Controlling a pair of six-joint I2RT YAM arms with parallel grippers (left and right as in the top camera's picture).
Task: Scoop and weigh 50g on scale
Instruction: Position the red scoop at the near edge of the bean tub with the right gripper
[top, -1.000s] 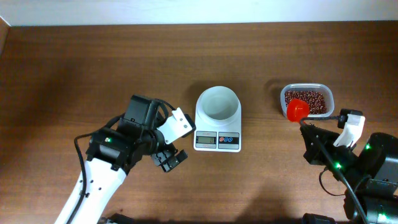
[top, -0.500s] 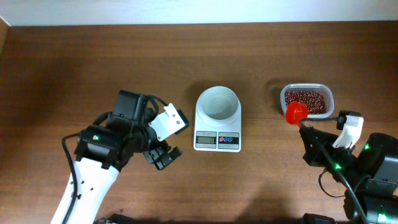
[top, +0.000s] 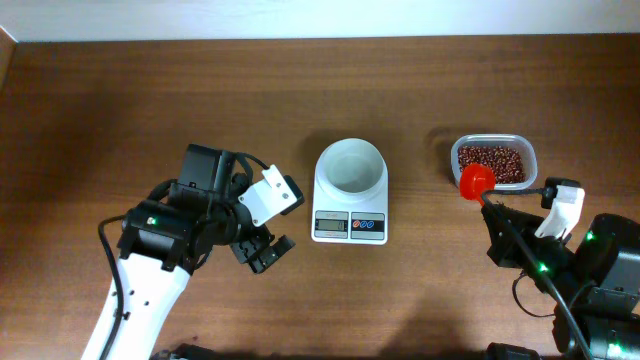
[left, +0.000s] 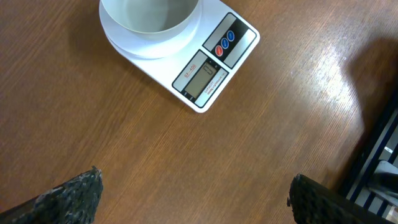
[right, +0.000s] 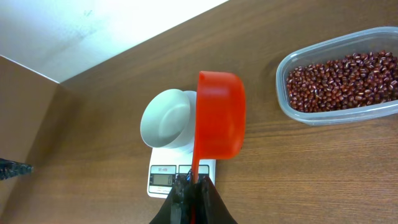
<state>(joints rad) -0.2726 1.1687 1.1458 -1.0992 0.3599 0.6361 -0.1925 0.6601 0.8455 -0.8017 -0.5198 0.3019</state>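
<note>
The white scale (top: 350, 225) stands mid-table with an empty round white bowl (top: 350, 165) on top; its display and blue buttons face the front. Dark red-brown beans (top: 492, 160) fill a clear plastic tub (top: 532, 160) to the right. My right gripper (top: 493, 212) is shut on the handle of a red scoop (top: 477, 178), whose cup hangs at the tub's near-left corner. In the right wrist view the scoop (right: 219, 115) is tipped on its side between the bowl (right: 166, 118) and the beans (right: 342, 81). My left gripper (top: 262, 253) is open and empty, left of the scale (left: 205, 68).
The brown wooden table runs to a pale wall along the back edge (top: 320, 38). The left arm's white body (top: 150, 290) lies over the front-left of the table, and the right arm's dark body (top: 600, 270) fills the front-right corner.
The left arm has moved only slightly, its gripper staying open. The right gripper and the red scoop have not moved.
</note>
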